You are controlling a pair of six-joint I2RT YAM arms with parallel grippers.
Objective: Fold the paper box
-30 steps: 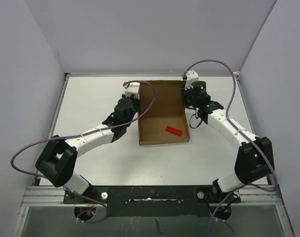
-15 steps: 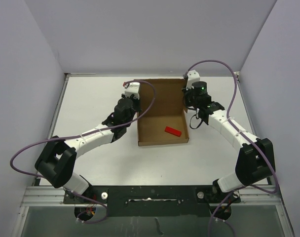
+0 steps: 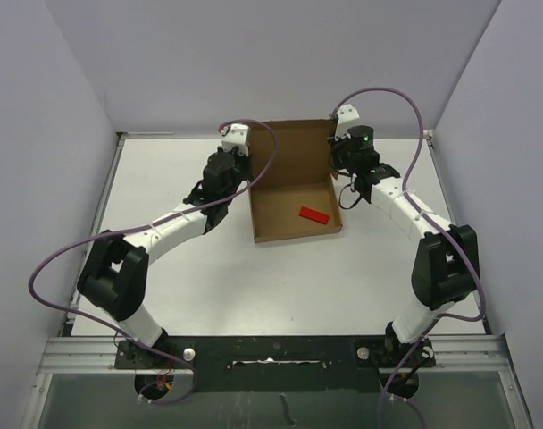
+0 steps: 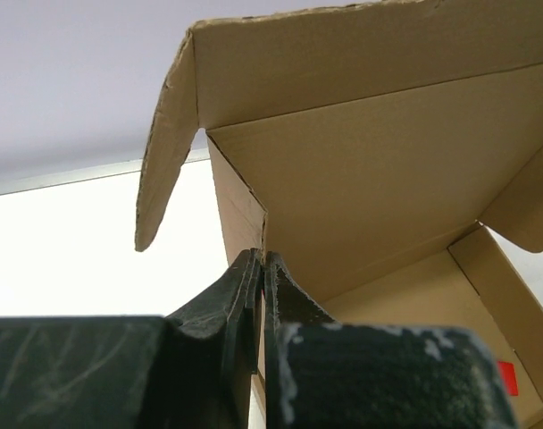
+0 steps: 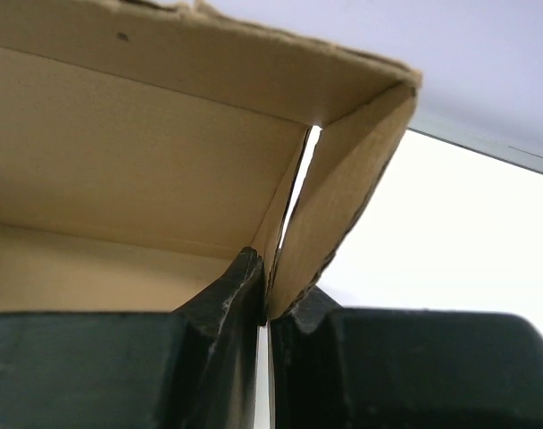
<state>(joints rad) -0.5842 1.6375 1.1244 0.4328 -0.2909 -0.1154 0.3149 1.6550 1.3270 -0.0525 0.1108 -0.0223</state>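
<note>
Brown paper box [image 3: 294,192] sits on the white table [image 3: 280,286], out past both arm bases and roughly midway between the two arms. It is partly formed: a shallow tray with low walls at its near end, and a big far panel lifted off the table and standing up from the back of the tray. Small red block [image 3: 313,214] lies flat inside the box, on the floor toward the near right corner, apart from the walls. Left gripper [image 3: 246,181] is at the box's left wall, toward the far end. From its own camera the left gripper [image 4: 261,259] is pinched narrow on the top edge of that wall, the two dark fingers [image 4: 240,286] almost touching with only cardboard between them. Beyond it, at the box's far left corner, a rounded side flap hangs outward, loose. The red block [image 4: 508,378] just shows at the lower right of that view. Right gripper [image 3: 336,172] is at the box's right wall, also toward the far end. Up close the right gripper [image 5: 267,299] is squeezed onto cardboard too, gripping where the right wall meets an angled side flap; a thin slit of light shows between the two sheets above the fingers. Purple cables [image 3: 392,94] loop over both arms on either side of the box.
</note>
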